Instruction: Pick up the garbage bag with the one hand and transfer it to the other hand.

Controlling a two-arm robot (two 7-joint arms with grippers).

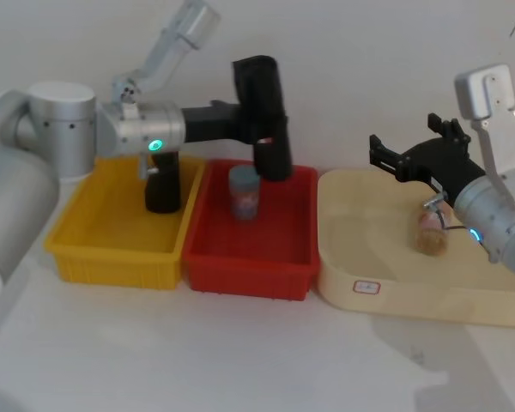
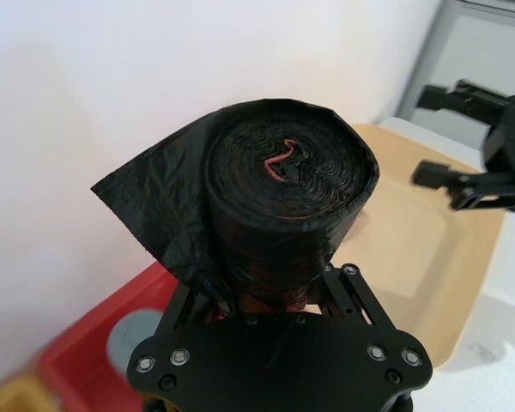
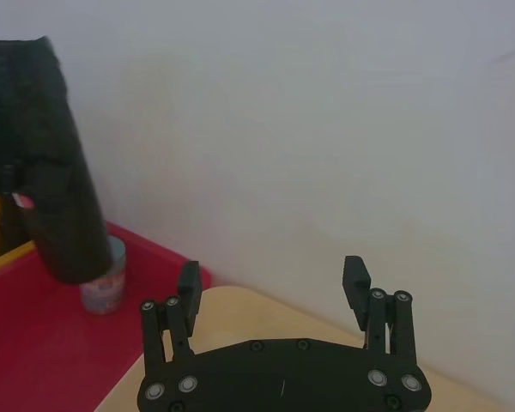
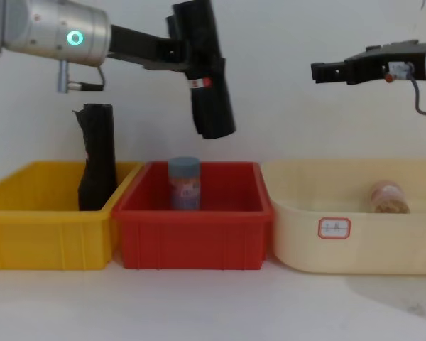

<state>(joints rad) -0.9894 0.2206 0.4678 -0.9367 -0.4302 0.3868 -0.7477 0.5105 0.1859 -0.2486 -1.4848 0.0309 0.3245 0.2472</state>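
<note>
The garbage bag (image 1: 273,150), a tall glossy black roll with a small white-and-red label, hangs tilted in the air above the red bin (image 1: 249,262). My left gripper (image 1: 256,120), on the arm with the green-teal light, is shut on the roll's middle; the left wrist view looks down on the roll's end (image 2: 285,184). My right gripper (image 1: 386,159) on the blue-lit arm hovers open over the cream tray (image 1: 395,287), fingers pointing left toward the roll with a gap between them. In the chest view the roll (image 4: 211,85) and the right gripper (image 4: 319,71) hang at similar height.
An unlabelled black roll (image 1: 163,184) stands in the yellow bin (image 1: 112,253) at left. A small jar with a grey-blue lid (image 1: 244,193) stands in the red bin under the held roll. A brownish jar (image 1: 432,232) lies in the cream tray. A white wall is close behind.
</note>
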